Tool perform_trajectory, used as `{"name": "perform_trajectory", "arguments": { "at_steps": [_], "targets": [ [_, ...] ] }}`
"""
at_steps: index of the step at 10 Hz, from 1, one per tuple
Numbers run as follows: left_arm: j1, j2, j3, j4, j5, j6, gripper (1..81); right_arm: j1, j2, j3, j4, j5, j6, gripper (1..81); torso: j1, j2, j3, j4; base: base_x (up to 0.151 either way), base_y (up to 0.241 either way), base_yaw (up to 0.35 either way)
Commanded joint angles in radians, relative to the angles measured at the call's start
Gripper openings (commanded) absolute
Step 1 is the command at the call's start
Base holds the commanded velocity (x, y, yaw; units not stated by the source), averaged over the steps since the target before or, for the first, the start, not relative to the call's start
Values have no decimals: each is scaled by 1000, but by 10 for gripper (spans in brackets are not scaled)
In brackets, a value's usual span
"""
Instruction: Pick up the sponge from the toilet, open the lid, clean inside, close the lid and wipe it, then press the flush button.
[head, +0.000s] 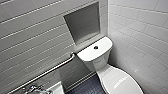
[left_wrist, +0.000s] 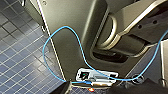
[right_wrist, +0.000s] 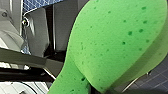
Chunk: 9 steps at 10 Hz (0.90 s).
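Sponge (right_wrist: 112, 45) right up against the right wrist camera, a slab of bright green speckled with small darker pores. One rounded lobe swells wide, and a narrower waist curves away beneath it. Its edges run off the picture, so the full outline is cut off. It hangs clear of the dark blue tiled floor (right_wrist: 37, 3), with pale parts of the robot's own frame behind it. The right claw (right_wrist: 110, 91) has it clamped, though the grip is almost wholly hidden behind the green and only a dark sliver shows at the edge. From the head camera, the toilet (head: 100, 65) sits in the corner of white-tiled walls. The lid (head: 120, 80) is down, white and glossy, with a bright streak of reflected light across it, and its front end is cropped by the picture's edge. The flush button (head: 96, 47) is a small dark dot in the middle of the tank top (head: 87, 53). A grab bar (head: 50, 70) slants along the wall beside the tank, and a square niche (head: 83, 22) is set into the wall above it. Something shiny (head: 33, 88) in the lower corner is too blurred to identify. In the left wrist view a blue cable (left_wrist: 62, 28) loops across the robot's grey body. The left claw (left_wrist: 105, 91) is only dark shapes at the edge, so wide or narrow cannot be told.
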Motion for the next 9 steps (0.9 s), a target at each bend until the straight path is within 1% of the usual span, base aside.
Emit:
{"name": "perform_trajectory", "arguments": {
  "at_steps": [1, 2, 3, 4, 5, 6, 7, 8, 9],
  "targets": [
    [-13, -15, -9, -7, 95, 5, 811, -19, -14, 25, -41, -56, -3, 10, -62, 97, 0, -94, 0, 0, 0],
    [-14, -15, -9, -7, 95, 5, 811, -19, -11, 27, -43, -56, -4, 10, -83, 129, 0, -126, 0, 0, 0],
    [-14, -15, -9, -7, 94, 5, 811, -19, -3, 21, -50, -56, -4, 10, -105, 163, 0, -63, 0, 0, 0],
    [-16, -17, -9, -7, 94, 5, 811, -17, 4, 15, -52, -56, -4, 10, -66, 101, 0, -98, 0, 0, 0],
    [-17, -17, -9, -9, 94, 5, 811, -17, 12, 10, -52, -56, -4, 10, -74, 112, 0, -117, 0, 0, 0],
    [-18, -17, -9, -9, 94, 5, 811, -17, 20, -4, -52, -56, -4, 10, -81, 122, 97, -125, 0, 0, 0],
    [-19, -15, -9, -9, 94, 5, 811, -19, 27, -14, -49, -58, -3, 10, -82, 123, 99, -151, 0, 0, 0],
    [-19, -14, -9, -9, 94, 5, 811, -19, 40, -33, -49, -58, -3, 10, -81, 121, 105, -152, 0, 0, 0],
    [-19, -11, -9, -9, 94, 5, 811, -19, 52, -50, -50, -58, -3, 10, -81, 121, 122, -165, 0, 0, 0]
  ]
}}
